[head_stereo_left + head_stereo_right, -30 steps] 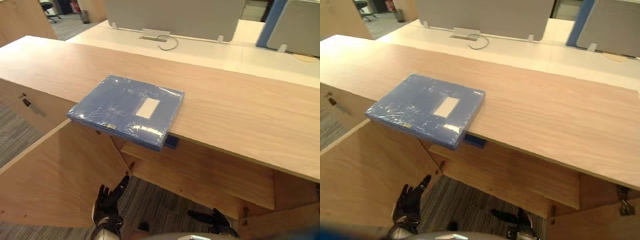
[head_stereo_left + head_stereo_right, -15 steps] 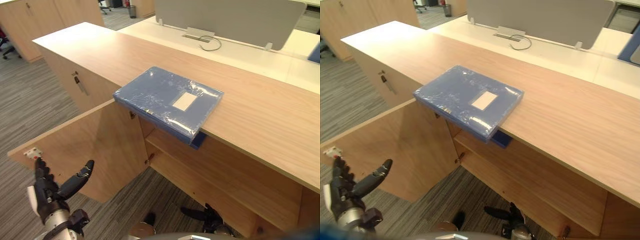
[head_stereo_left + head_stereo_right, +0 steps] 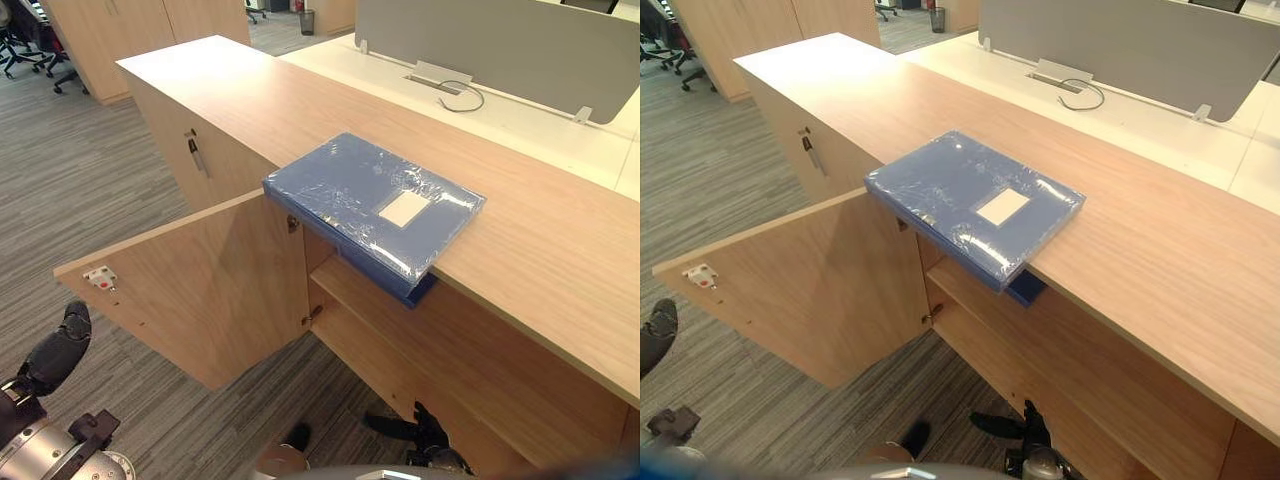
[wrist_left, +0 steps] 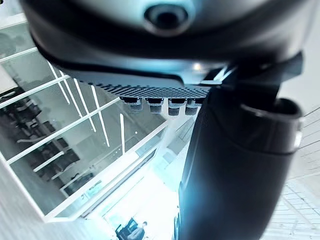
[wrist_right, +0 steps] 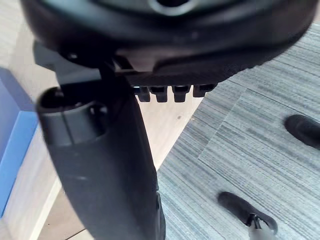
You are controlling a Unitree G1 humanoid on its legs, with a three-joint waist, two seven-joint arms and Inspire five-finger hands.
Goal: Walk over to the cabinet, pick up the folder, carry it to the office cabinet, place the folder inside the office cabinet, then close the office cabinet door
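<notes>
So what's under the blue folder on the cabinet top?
The folder lies on the wooden cabinet top, its near corner overhanging the edge. A darker blue piece peeks out below that corner; the folder covers the rest, so I can't tell what it is.

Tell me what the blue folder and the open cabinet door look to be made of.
Blue folder: likely card or plastic board wrapped in clear glossy film; crinkles and white glints show on its top. Cabinet door: light wood-look board, matte, probably laminate; it shows fine, even grain lines and no shine.
</notes>
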